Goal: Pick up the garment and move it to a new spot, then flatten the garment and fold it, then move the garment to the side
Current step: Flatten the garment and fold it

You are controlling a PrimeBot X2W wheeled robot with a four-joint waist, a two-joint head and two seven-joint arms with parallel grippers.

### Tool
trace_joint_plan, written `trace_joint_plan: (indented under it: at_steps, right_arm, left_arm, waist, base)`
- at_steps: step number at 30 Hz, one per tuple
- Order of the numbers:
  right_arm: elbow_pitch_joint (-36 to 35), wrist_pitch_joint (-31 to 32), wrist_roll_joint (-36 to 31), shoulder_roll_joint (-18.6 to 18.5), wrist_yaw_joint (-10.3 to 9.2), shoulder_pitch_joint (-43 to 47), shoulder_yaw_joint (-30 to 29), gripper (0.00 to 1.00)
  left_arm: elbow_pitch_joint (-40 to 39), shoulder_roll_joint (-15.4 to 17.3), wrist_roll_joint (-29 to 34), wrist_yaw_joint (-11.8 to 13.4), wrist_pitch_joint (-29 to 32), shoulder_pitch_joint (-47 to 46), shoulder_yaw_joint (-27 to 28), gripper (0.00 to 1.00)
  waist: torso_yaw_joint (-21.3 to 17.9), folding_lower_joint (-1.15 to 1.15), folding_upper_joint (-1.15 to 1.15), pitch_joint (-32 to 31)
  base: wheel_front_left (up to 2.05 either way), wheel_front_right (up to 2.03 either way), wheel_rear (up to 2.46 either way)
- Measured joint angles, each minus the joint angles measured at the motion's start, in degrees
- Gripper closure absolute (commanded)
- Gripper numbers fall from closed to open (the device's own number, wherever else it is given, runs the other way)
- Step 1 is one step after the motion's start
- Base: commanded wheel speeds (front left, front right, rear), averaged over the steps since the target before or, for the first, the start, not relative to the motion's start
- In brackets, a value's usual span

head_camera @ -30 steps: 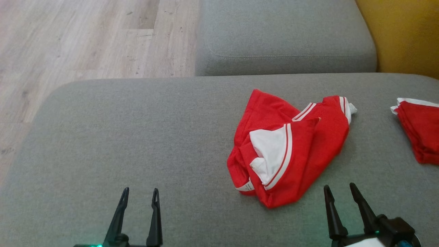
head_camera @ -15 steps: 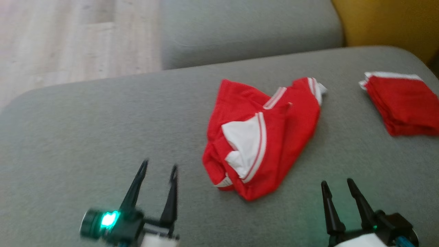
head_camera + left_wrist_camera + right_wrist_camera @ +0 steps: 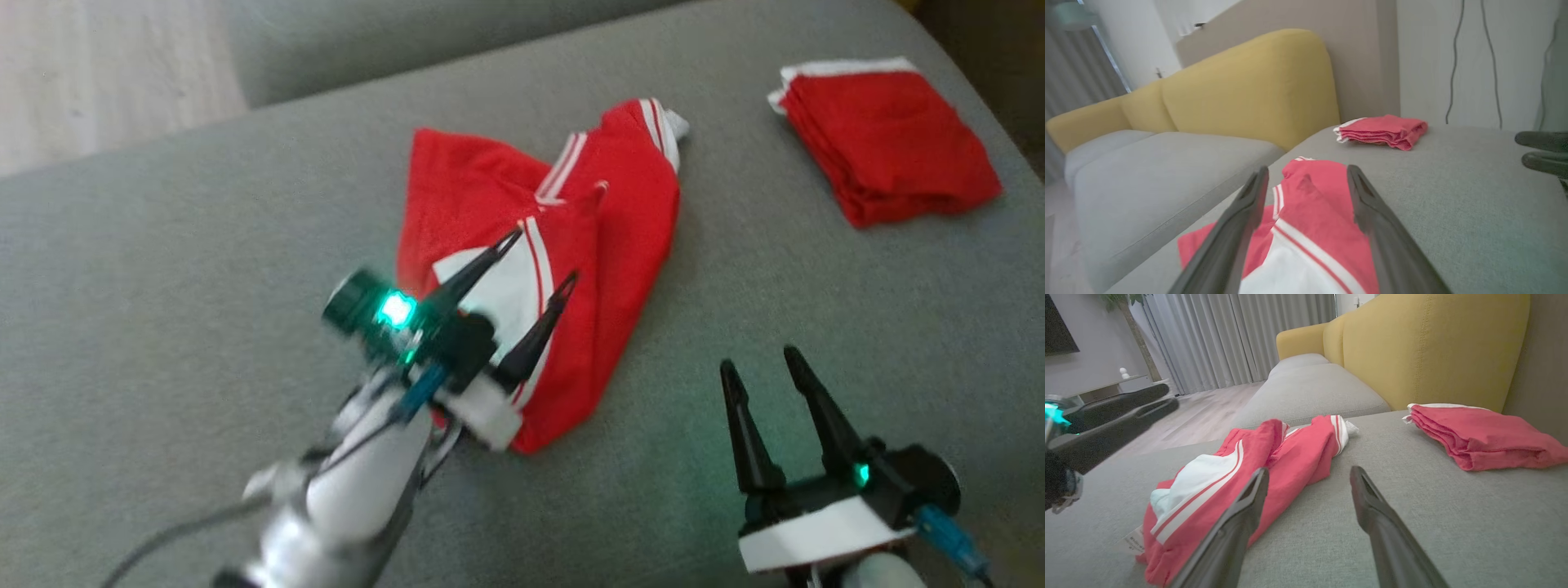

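The left gripper (image 3: 544, 255) has reached forward over the near end of the crumpled red garment (image 3: 620, 212) lying mid-cushion on the grey sofa (image 3: 204, 245), its jaws wide and empty. Near right, the right gripper (image 3: 758, 358) hovers with jaws wide, holding nothing. A folded red pile (image 3: 886, 143) lies far right.

— Colours, quick. What are you getting?
— I'm reading the garment (image 3: 604, 212) as bright red, with a white panel showing on it and white stripes running along its edges. The folded pile (image 3: 886, 139) is showing the same red with a white edge.
— Surface?
— The sofa seat (image 3: 204, 269) is coming through plain grey. The backrest (image 3: 1249, 90) is showing mustard yellow, the floor (image 3: 98, 73) pale wood grain, the curtains (image 3: 1241, 339) grey.
— And the rig?
— I'm seeing black fingers on the left gripper (image 3: 544, 256) and the right gripper (image 3: 758, 358), and white bands at both wrists. A green light (image 3: 397, 310) is glowing on the left one, and a blue plug (image 3: 947, 531) is showing on the right.
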Motion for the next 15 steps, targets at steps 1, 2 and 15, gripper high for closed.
trace_joint_plan:
  at_steps: [1, 2, 15]
  right_arm:
    - [-0.18, 0.0, 0.0, 0.0, 0.0, -0.65, 0.21, 0.0]
    - [-0.18, 0.0, 0.0, 0.0, 0.0, -0.65, 0.21, 0.0]
    - [-0.47, 0.0, 0.56, 0.0, 0.0, -5.33, 1.89, 0.0]
  left_arm:
    - [1.58, -0.04, -0.47, -0.03, 0.97, -2.55, -1.47, 0.0]
    - [1.58, -0.04, -0.47, -0.03, 0.97, -2.55, -1.47, 0.0]
    - [14.22, -0.14, -11.1, 2.86, 14.4, -20.87, -14.07, 0.0]
  waist:
    - [-0.48, 0.0, 0.0, 0.94]
    - [-0.48, 0.0, 0.0, 0.94]
    - [-5.53, 0.0, 0.0, 9.96]
  base:
    - [0.0, 0.0, 0.0]
    - [0.0, 0.0, 0.0]
    - [0.0, 0.0, 0.0]
